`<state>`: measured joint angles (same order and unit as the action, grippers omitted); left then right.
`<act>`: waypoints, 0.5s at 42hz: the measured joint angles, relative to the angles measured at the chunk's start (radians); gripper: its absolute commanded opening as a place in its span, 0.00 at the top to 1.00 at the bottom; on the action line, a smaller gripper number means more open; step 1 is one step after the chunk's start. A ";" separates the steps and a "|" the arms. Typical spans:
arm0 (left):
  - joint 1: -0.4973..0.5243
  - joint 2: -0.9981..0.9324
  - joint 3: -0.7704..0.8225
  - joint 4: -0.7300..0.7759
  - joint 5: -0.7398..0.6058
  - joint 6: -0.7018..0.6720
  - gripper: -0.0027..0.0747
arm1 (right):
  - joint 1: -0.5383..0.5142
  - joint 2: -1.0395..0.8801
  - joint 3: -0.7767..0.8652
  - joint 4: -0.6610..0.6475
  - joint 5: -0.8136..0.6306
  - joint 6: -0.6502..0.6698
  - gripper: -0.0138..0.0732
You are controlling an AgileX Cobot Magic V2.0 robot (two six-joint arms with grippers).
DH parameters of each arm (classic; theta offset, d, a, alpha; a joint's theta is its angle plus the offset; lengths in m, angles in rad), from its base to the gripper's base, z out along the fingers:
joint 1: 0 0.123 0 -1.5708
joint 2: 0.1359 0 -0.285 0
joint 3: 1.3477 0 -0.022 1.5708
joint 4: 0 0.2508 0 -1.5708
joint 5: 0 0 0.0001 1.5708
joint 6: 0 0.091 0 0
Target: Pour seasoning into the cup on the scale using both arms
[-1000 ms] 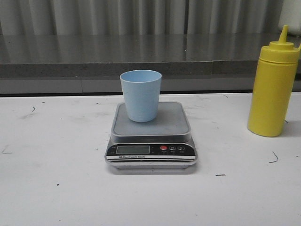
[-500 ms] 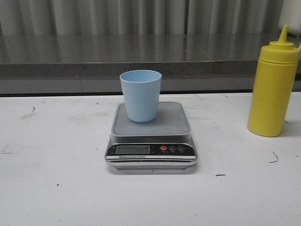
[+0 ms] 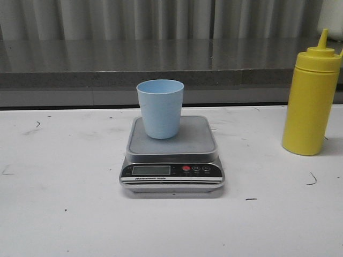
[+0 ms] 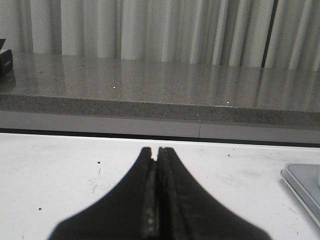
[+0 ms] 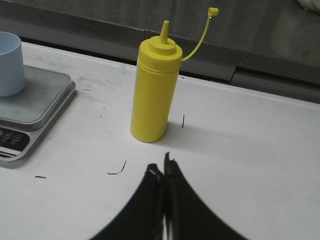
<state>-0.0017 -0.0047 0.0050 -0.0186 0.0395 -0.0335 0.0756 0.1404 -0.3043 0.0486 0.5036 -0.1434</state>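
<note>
Seasoning bottle [image 3: 312,101] stands upright at the right edge of my front frame, well apart from the scale [image 3: 172,155] at centre, where the cup [image 3: 160,108] sits on the platform. My left gripper [image 4: 156,152] and right gripper [image 5: 162,167] both show fingers pressed together, holding nothing.
</note>
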 measured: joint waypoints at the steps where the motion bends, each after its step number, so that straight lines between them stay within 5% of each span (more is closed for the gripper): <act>1: 0.000 0.000 0.000 0.000 0.000 0.000 0.99 | 0.000 -0.017 0.028 -0.002 -0.036 0.000 0.98; 11: 0.000 0.000 0.000 0.000 0.000 0.000 0.99 | -0.033 -0.142 0.288 0.006 -0.272 0.000 0.98; 21: 0.000 0.000 0.000 0.000 0.000 0.000 0.99 | -0.041 -0.150 0.332 0.013 -0.357 0.000 0.98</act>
<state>-0.0017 -0.0047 0.0050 -0.0186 0.0395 -0.0335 0.0346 -0.0100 0.0274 0.0616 0.1467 -0.1434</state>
